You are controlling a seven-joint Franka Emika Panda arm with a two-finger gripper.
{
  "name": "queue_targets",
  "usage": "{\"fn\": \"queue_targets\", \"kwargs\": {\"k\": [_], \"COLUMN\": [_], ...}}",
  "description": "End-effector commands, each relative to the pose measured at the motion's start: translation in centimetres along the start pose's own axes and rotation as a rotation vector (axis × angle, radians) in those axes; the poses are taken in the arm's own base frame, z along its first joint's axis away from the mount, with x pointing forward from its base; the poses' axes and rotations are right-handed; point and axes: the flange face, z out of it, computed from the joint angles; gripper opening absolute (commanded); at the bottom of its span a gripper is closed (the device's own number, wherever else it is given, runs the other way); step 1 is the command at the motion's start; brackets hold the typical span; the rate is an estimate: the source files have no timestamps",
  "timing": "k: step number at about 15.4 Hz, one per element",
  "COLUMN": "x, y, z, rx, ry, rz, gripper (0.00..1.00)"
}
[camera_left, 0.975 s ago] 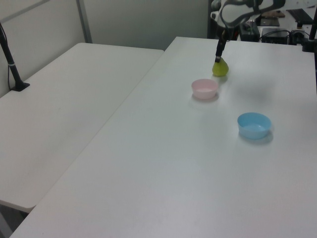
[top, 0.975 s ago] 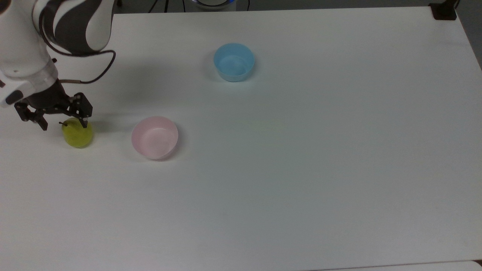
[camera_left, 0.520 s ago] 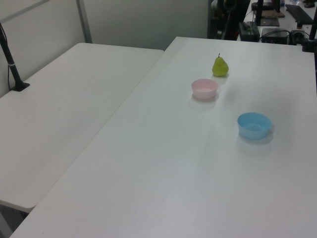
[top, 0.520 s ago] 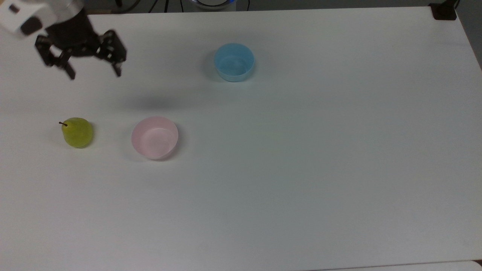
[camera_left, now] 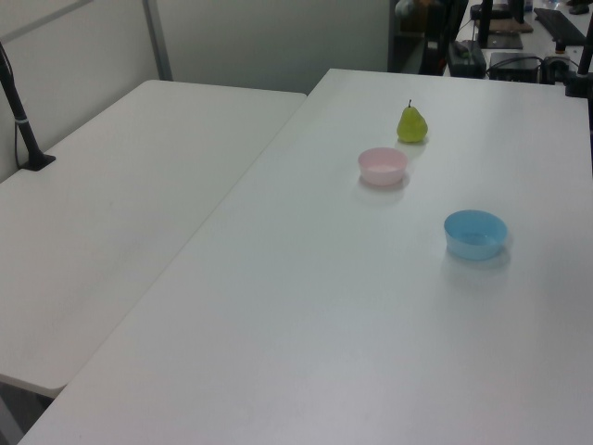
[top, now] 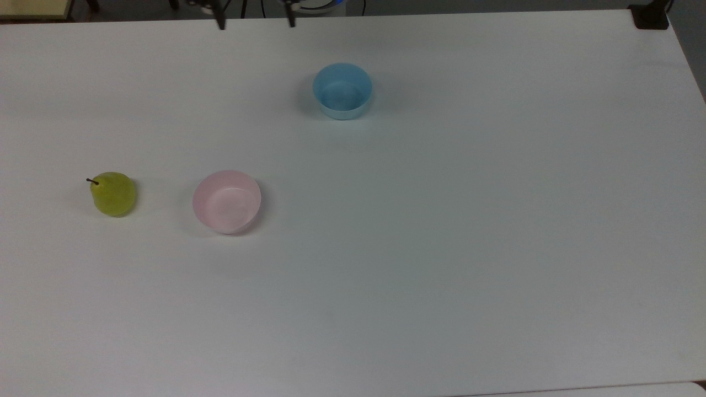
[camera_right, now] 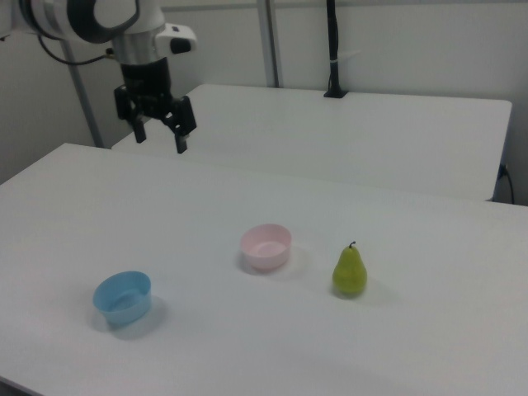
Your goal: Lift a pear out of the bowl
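The yellow-green pear stands upright on the white table, outside the bowl, with its dark stem up. The pale pink bowl sits a short way off on the top view's right of it and holds nothing. My gripper hangs open and empty high above the table's far edge, well away from both. Its two dark fingertips poke in at the top view's upper edge.
A light blue bowl stands alone on the table. A second white table adjoins on the left view's left, with a black post clamped to it. A black clamp sits at the table's corner.
The open gripper left the pear standing on the table, rose, and moved toward the top view's upper edge and right. Pear and bowls have not moved.
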Motion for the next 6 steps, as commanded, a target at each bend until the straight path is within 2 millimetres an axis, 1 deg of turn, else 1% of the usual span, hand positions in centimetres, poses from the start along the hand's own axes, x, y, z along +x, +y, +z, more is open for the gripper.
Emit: {"fn": "queue_targets", "kwargs": {"k": [1,3,6], "x": [-1.1,-0.9,-0.8], "y": [-3.8,-4.9,-4.9], "z": [2.3,2.9,3.0], "rx": [-0.072,-0.081,-0.077], "ry": [0.001,0.009,0.009], "rz": [-0.083,-0.106,-0.105], "gripper": [1.00,1.00,1.00]}}
